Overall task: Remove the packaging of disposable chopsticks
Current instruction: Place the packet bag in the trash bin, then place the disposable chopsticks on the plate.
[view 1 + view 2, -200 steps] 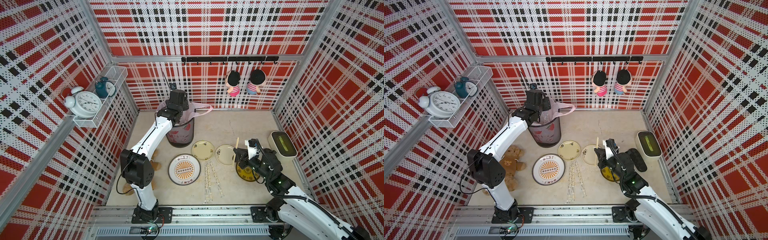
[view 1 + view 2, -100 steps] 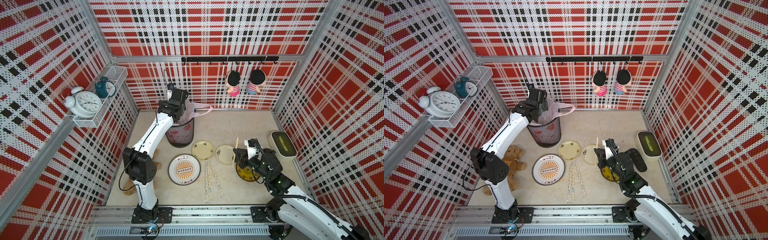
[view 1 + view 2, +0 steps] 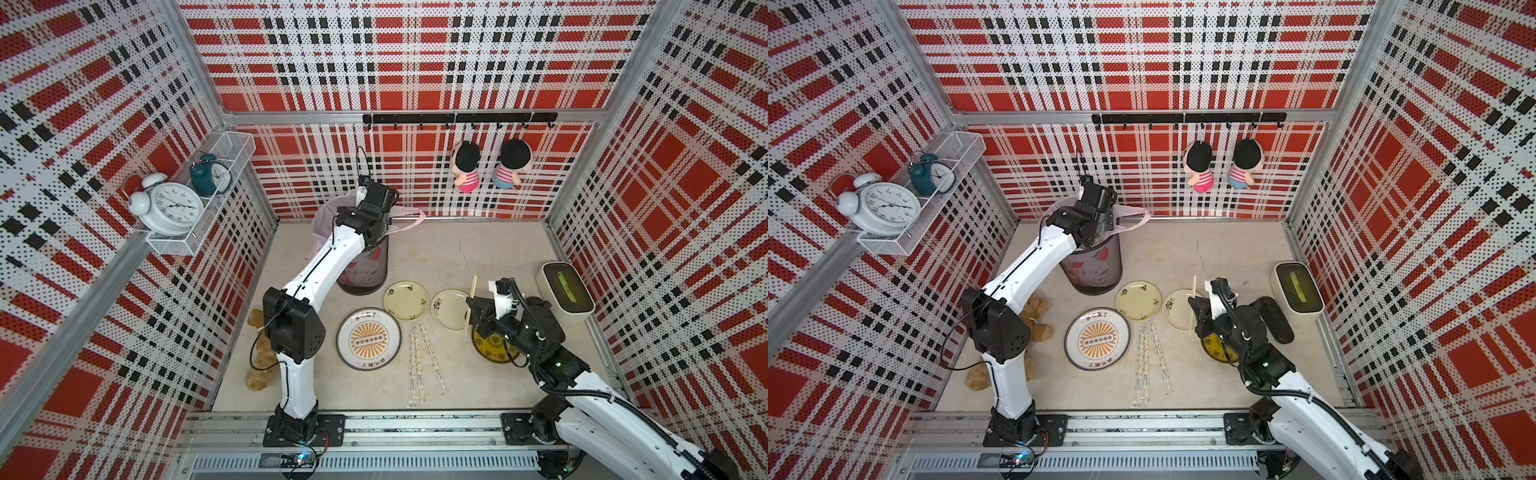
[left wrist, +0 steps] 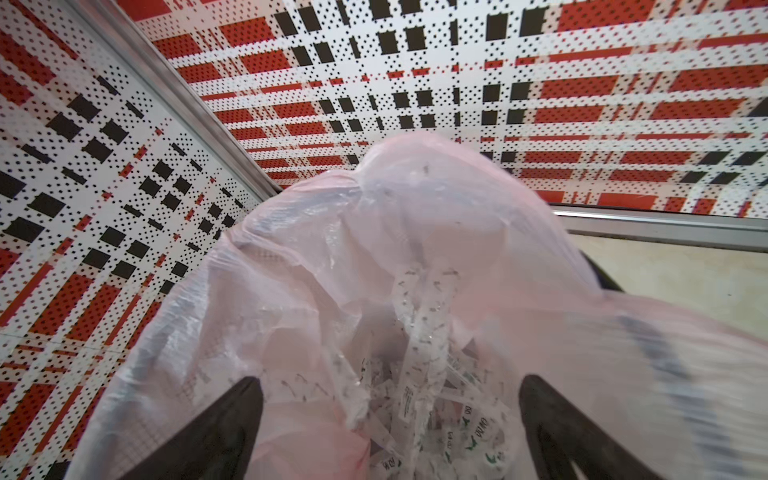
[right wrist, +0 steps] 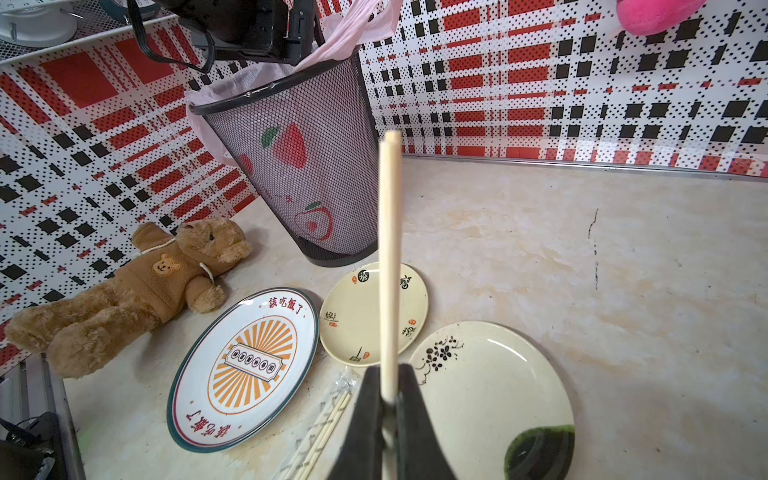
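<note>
The right pincer (image 5: pixel 388 399) was shut on a bare pair of chopsticks (image 5: pixel 390 249). The left pincer (image 4: pixel 390 395) was held wide open, empty, over the bin (image 3: pixel 365 274), where wrappers (image 4: pixel 428 332) lay. It could be caught in the pink bag (image 4: pixel 291 270), and the bin tipped.

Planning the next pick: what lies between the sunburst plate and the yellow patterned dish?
Wrapped chopstick pairs, flat on the tabletop, shown in both top views.
</note>
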